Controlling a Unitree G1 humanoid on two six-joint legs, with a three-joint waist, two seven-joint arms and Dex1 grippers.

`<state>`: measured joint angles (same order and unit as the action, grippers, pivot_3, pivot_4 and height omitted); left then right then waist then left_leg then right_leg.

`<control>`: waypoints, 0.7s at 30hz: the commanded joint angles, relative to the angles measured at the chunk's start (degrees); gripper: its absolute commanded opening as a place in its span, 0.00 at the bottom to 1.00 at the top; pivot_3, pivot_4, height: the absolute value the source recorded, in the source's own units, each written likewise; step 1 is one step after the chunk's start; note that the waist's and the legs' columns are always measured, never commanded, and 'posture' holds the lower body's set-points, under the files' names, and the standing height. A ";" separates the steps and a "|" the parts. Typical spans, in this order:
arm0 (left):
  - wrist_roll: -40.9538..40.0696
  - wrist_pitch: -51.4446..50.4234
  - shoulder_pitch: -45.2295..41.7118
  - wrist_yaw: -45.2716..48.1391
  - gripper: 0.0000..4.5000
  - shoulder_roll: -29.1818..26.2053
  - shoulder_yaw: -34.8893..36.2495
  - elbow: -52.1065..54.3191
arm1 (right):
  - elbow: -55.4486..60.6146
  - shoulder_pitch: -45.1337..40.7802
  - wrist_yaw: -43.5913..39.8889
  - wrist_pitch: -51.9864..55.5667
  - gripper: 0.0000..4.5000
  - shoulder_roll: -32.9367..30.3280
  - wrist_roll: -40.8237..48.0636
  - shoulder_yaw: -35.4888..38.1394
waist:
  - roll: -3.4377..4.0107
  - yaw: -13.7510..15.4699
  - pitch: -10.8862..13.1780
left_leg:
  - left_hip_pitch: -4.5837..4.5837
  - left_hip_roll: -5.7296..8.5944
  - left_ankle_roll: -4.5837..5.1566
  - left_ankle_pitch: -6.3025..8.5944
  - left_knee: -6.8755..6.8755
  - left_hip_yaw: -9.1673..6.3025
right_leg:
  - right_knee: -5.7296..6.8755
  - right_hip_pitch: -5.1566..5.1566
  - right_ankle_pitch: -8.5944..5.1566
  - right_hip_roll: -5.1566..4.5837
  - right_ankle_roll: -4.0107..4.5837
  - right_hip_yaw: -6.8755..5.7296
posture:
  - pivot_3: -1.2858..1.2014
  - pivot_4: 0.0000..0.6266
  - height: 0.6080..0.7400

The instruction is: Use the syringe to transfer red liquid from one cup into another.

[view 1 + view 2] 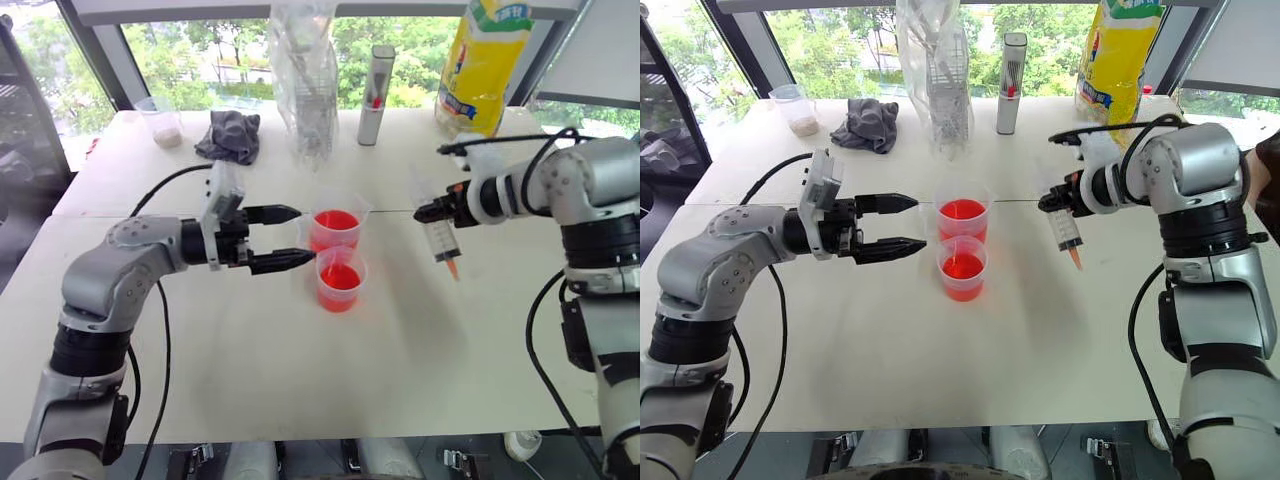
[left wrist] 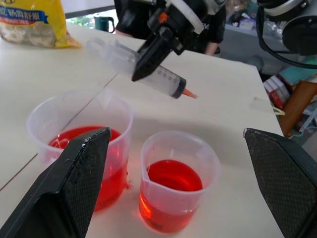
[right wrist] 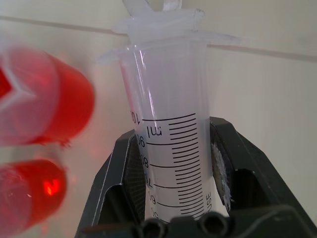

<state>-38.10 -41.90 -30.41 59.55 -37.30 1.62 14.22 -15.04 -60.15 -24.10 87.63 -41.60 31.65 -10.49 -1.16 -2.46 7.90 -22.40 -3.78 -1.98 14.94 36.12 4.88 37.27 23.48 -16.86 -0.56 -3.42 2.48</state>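
**rig_op:** Syringe (image 1: 440,240) is pinched by the barrel in my right gripper (image 1: 428,212), tip slanting down, hanging above the white table (image 1: 400,360) well right of the two cups. I can read "ml" and graduation numbers on the barrel from the wrist cam.

**labmate:** What's the room like?

**rig_op:** Big window behind the table, trees outside. Along the back edge there's a yellow bag (image 1: 485,60) with printing I can't read, a grey metal cylinder (image 1: 375,95), a clear plastic bag (image 1: 305,75), a grey cloth (image 1: 232,135) and a small cup (image 1: 162,122).

**labmate:** And your left?

**rig_op:** Left gripper (image 1: 290,238) is spread wide, just left of the cups. Far cup (image 1: 336,228) and near cup (image 1: 340,278) stand close together; both hold red liquid (image 1: 340,276).
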 commanded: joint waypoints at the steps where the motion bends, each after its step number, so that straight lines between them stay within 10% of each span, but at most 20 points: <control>1: -0.74 0.86 -0.43 -0.08 0.98 -1.26 1.86 2.00 | -0.22 0.10 -0.73 -0.27 0.32 0.43 -2.09 0.27 | 0.00 0.03 0.00 | 0.00 0.00 0.00 0.00 0.00 0.00 | 0.00 0.00 0.00 0.01 0.00 0.00 | 0.52 0.24 1.00; 17: 0.70 2.65 -1.40 1.88 0.98 -4.23 0.81 0.42 | -3.26 4.01 -0.78 2.74 0.32 5.84 -6.83 0.03 | 0.00 0.05 0.00 | 0.01 0.01 0.00 0.00 0.00 0.00 | 0.00 -0.01 0.00 0.04 0.00 -0.01 | 0.52 0.24 1.00; 21: 0.69 2.40 -1.07 1.88 1.00 -4.47 0.98 0.85 | -1.80 3.67 -1.76 2.91 0.72 5.54 -6.90 -0.01 | 0.00 0.01 0.00 | 0.00 0.01 0.00 0.00 0.00 0.00 | 0.00 -0.01 0.00 0.04 0.00 -0.01 | 0.52 0.24 1.00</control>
<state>-37.23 -40.41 -31.12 61.22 -41.05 1.53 13.89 -18.34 -55.68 -25.24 90.39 -35.72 24.99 -11.48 -1.16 -2.45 7.89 -22.39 -3.76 -1.98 14.94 36.11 4.87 37.27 23.48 -16.86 -0.52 -3.42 2.47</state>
